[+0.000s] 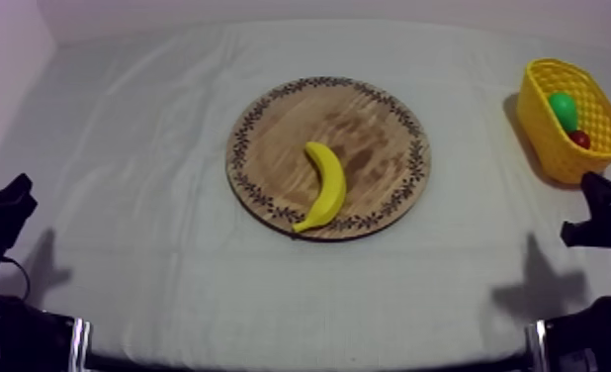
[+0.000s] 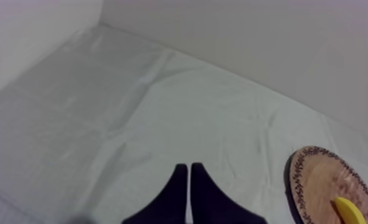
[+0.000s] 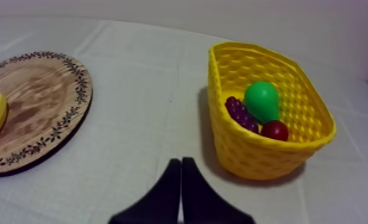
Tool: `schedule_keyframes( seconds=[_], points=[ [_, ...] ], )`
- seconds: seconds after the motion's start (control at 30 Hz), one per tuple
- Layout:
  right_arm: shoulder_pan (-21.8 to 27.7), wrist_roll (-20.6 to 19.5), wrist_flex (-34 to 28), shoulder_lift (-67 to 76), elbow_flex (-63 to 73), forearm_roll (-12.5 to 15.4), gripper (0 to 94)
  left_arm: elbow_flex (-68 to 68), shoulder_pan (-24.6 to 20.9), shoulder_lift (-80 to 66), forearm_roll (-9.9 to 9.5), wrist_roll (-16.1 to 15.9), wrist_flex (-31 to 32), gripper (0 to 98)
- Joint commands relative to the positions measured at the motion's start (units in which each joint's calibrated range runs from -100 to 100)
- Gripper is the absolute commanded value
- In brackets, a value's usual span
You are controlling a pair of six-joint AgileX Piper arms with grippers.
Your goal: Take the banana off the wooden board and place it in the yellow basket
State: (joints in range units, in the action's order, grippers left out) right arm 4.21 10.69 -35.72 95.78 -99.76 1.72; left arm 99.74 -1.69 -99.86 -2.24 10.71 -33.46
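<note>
Ahead of the right end effector (image 3: 181,162) and off to its left, the banana (image 1: 324,185) lies flat on the wooden board (image 1: 369,124), on the half of the board nearer the arms. Its long axis runs from beside the board's centre toward the arms' edge of the worktop (image 1: 151,277), roughly along the line in which both end effectors point. The near tip rests on the patterned rim and the far end sits by the centre. The curve bows toward the right end effector and the hollow side faces the left one. Bare wood shows all round the fruit.

Just ahead of the right end effector and a little to its right stands the yellow basket (image 1: 545,114), well apart from the board, with plain grey-white cloth between the two. Inside it a green pear (image 3: 261,100) sits about the middle. A bunch of grapes (image 3: 240,113) lies just beside the pear on the board side. A small red fruit (image 3: 275,130) lies near the wall closest to that end effector.

The right end effector sits at its own side of the worktop, its fingers pressed together into a narrow wedge, holding nothing. The left end effector (image 2: 189,170) is drawn to the same narrow wedge, empty, over bare cloth. The board and banana lie ahead of it to its right, and the basket is far across the worktop from it.
</note>
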Motion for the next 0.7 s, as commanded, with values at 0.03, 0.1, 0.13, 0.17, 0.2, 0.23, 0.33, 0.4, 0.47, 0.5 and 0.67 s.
schedule_keyframes(
  seconds=[0.03, 0.1, 0.13, 0.17, 0.2, 0.23, 0.33, 0.4, 0.47, 0.5, 0.67],
  points=[
    [-0.23, -3.93, -8.23, -0.02, 1.88, -0.27, 7.0, 0.04, -0.01, 0.03, 0.02, 0.05, -0.01, 0.1],
    [-0.14, -3.93, -8.23, -0.02, 1.88, -0.27, 7.1, 0.04, -0.01, 0.03, 0.02, 0.05, -0.01, 0.1],
    [-0.07, -3.93, -8.23, -0.02, 1.88, -0.27, 7.2, 0.04, -0.01, 0.03, 0.02, 0.05, -0.01, 0.1],
    [0.00, -3.93, -8.23, -0.02, 1.88, -0.27, 7.3, 0.04, -0.01, 0.03, 0.02, 0.05, -0.01, 0.1],
    [0.04, -3.93, -8.23, -0.02, 1.88, -0.27, 7.4, 0.04, -0.01, 0.03, 0.02, 0.05, -0.01, 0.1],
    [0.08, -3.93, -8.23, -0.02, 1.88, -0.27, 7.4, 0.04, -0.01, 0.03, 0.02, 0.05, -0.01, 0.1],
    [0.13, -3.93, -8.23, -0.02, 1.80, -0.27, 7.6, 0.04, -0.01, 0.03, 0.02, 0.05, -0.01, 0.1],
    [0.17, -3.93, -8.23, -0.02, 1.78, -0.27, 7.9, 0.04, -0.01, 0.03, 0.02, 0.05, -0.01, 0.1],
    [0.20, -3.83, -8.26, -0.02, 1.77, -0.34, 8.5, 0.04, -0.01, 0.03, 0.02, 0.05, -0.01, 0.1],
    [0.19, -3.61, -8.39, -0.02, 1.77, -0.29, 8.9, 0.04, -0.01, 0.03, 0.02, 0.05, -0.01, 0.1],
    [-1.90, -5.25, -9.19, -3.42, 4.32, -2.39, 10.3, 0.04, -0.01, 0.03, 0.02, 0.05, -0.01, 0.1]
  ],
)
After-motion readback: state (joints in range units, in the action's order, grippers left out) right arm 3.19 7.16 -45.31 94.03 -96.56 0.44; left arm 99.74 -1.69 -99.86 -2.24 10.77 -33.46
